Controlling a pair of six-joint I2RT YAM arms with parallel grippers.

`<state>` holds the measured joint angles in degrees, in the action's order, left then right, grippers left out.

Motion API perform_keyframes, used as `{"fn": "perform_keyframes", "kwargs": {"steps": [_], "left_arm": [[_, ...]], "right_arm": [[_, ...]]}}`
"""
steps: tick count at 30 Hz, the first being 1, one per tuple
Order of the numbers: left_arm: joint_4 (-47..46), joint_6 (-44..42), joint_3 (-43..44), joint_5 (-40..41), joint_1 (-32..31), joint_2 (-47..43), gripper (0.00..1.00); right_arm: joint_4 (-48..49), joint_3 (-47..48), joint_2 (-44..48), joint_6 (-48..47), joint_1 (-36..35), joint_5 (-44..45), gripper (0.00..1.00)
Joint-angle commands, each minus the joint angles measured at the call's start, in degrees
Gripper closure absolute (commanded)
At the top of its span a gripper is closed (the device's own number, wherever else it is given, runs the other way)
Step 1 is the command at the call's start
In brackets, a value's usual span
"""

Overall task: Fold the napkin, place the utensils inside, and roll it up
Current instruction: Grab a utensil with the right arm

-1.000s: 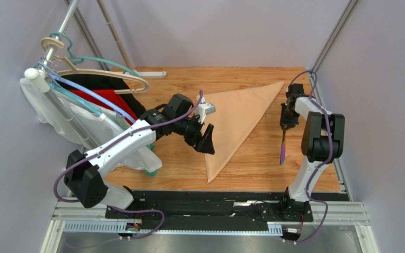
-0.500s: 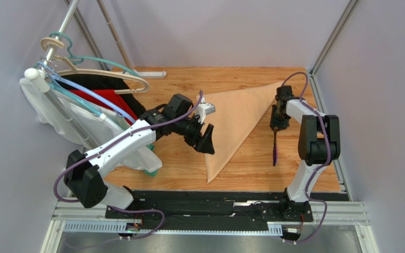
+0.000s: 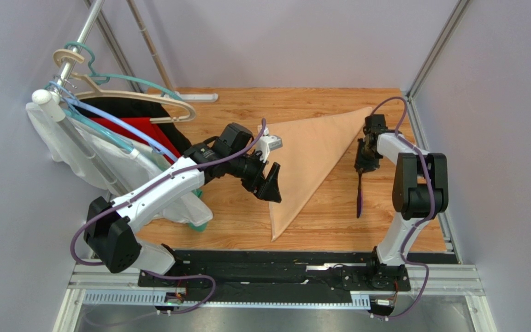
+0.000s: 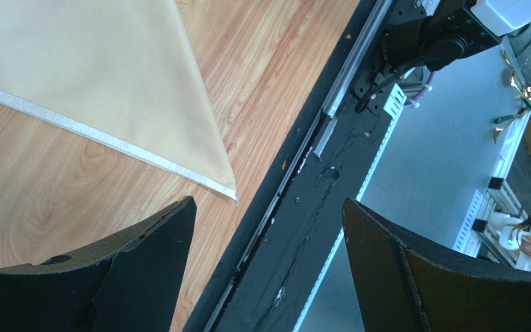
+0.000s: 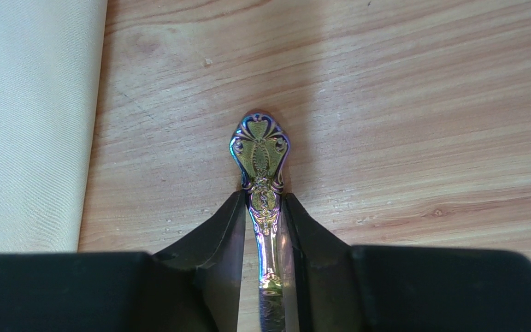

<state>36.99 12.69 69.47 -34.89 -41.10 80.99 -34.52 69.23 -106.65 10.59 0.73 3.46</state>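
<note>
right hand (image 5: pixel 261 202) pinching utensil (image 5: pixel 260 149) handle beside folded napkin (image 3: pixel 310 155), left hand (image 4: pixel 268 204) spread, seemingly above it

The left arm (image 3: pixel 166 189) and right arm (image 3: pixel 395 235) share one build: white shells on the long links and black, blocky housings at the joints. A purple cable (image 3: pixel 74 243) loops loosely along each. A small white camera box (image 3: pixel 273 144) sits at the left wrist. Both claws are black. The left claw (image 4: pixel 265 228) has broad wedge fingers (image 4: pixel 143 256) with a grainy matte face, and the right claw (image 5: pixel 261 221) has fingers that taper to narrow tips.
</note>
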Motion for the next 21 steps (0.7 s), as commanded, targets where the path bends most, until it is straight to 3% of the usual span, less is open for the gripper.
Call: {"fn": "perform_keyframes", "kwargs": {"steps": [1,6,21], "left_arm": [[-1.4,0.06,-0.13,-0.35,0.32,-2.59,0.13],[-1.4,-0.03,-0.13,0.09,0.23,-3.03,0.13],[-1.57,0.14,-0.3,0.09,0.32,-2.86,0.13]], "right_arm": [[-3.79,-3.14,-2.6,1.01,0.67,-6.89,0.78],[-4.59,-2.87,-2.69,0.75,0.67,-6.28,1.0],[-10.3,2.66,4.08,2.86,0.5,-6.54,1.0]]}}
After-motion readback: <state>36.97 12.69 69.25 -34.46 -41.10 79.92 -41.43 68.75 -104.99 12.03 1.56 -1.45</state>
